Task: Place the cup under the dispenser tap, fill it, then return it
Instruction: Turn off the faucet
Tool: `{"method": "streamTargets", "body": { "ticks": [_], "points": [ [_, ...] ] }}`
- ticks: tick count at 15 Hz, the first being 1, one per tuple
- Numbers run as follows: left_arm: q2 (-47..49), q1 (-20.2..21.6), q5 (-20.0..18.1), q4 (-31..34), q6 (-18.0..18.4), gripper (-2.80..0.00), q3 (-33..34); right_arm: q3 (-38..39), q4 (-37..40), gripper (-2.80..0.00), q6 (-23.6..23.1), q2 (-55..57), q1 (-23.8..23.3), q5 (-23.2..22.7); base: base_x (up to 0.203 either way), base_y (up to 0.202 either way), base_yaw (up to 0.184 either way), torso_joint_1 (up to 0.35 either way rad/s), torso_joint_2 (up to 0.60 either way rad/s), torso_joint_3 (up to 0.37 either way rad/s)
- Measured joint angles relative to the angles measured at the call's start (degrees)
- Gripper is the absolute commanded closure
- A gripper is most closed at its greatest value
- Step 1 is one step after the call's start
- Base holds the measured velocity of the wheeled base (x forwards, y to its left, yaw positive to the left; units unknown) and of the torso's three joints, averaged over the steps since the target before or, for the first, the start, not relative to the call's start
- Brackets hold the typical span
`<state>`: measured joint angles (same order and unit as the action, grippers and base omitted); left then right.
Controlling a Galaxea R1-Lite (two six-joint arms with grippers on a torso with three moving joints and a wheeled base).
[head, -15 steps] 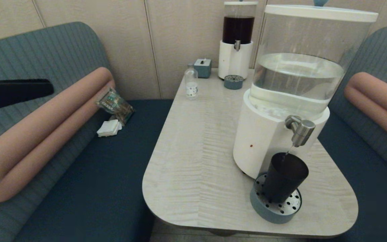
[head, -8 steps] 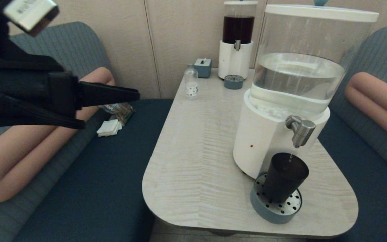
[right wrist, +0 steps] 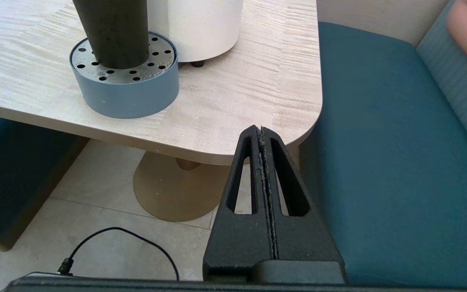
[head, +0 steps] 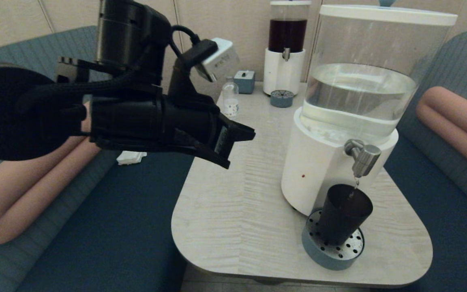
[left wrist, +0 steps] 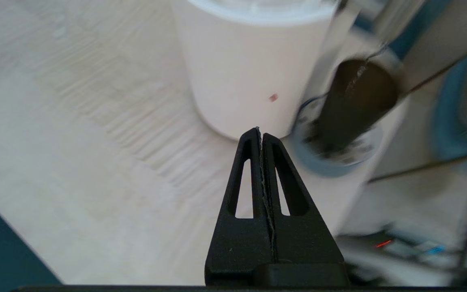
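The black cup [head: 343, 213] stands upright on a blue-grey perforated drip tray [head: 351, 249], directly under the steel dispenser tap [head: 364, 157]. A thin trickle runs from the tap into the cup. My left gripper [head: 239, 142] is shut and empty, raised over the table's left edge and well left of the cup. In the left wrist view the shut gripper [left wrist: 260, 132] faces the white dispenser base [left wrist: 249, 61] and the cup [left wrist: 355, 105]. My right gripper [right wrist: 260, 129] is shut and empty, low beside the table's near corner. The cup [right wrist: 112, 32] and tray [right wrist: 124, 97] lie ahead of it.
The large dispenser's clear tank [head: 363, 81] holds water. At the table's far end stand a smaller dispenser with dark liquid [head: 286, 44], its small tray [head: 281, 98], a clear bottle [head: 230, 101] and a small box [head: 245, 81]. Blue benches flank the table [head: 237, 194].
My left arm has swung in from the far left to over the table's left edge, its gripper staying shut. The cup has not moved and water keeps trickling.
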<state>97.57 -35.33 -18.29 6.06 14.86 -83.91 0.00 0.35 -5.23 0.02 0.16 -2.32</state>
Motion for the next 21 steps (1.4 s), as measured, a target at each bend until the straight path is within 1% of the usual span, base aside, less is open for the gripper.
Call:
{"method": "streamTargets", "body": {
  "ticks": [3,4,5,9,12,16,18,21],
  "points": [
    [3.53,-1.83,3.08,1.22,7.84,0.00,-2.12,0.00,-0.02,0.00,0.02,0.00,0.00,0.00,0.000,0.000,0.000,0.000,0.00,0.000],
    [4.38,-2.61,3.85,2.34,9.70,0.00,-3.67,0.00,-0.01,0.00,0.02,0.00,0.00,0.00,0.000,0.000,0.000,0.000,0.00,0.000],
    [5.18,-3.75,4.26,3.52,10.63,0.00,-5.68,0.00,0.00,0.00,0.02,0.00,0.00,-0.02,0.000,0.000,0.000,0.000,0.00,0.000],
    [8.57,-9.97,4.92,8.89,11.05,0.00,-13.94,0.00,0.00,0.00,0.02,0.00,0.00,-0.02,0.000,0.000,0.000,0.000,0.00,0.000],
    [10.89,-13.31,6.37,10.06,11.18,0.00,-16.87,0.00,0.00,0.00,0.01,0.00,0.00,0.00,0.000,0.000,0.000,0.000,0.00,0.000],
    [12.94,-15.68,8.30,10.28,11.21,0.00,-18.78,0.00,0.00,0.00,0.02,0.00,0.00,-0.02,0.000,0.000,0.000,0.000,0.00,0.000],
    [13.76,-16.21,8.59,10.30,11.21,0.00,-19.65,0.00,0.00,0.00,0.00,0.00,0.00,0.00,0.000,0.000,0.000,0.000,0.00,0.000],
    [15.38,-16.49,10.36,9.96,11.41,0.00,-21.98,0.00,0.00,0.00,0.02,0.00,0.00,0.00,0.000,0.000,0.000,0.000,0.00,0.000]
  ]
}}
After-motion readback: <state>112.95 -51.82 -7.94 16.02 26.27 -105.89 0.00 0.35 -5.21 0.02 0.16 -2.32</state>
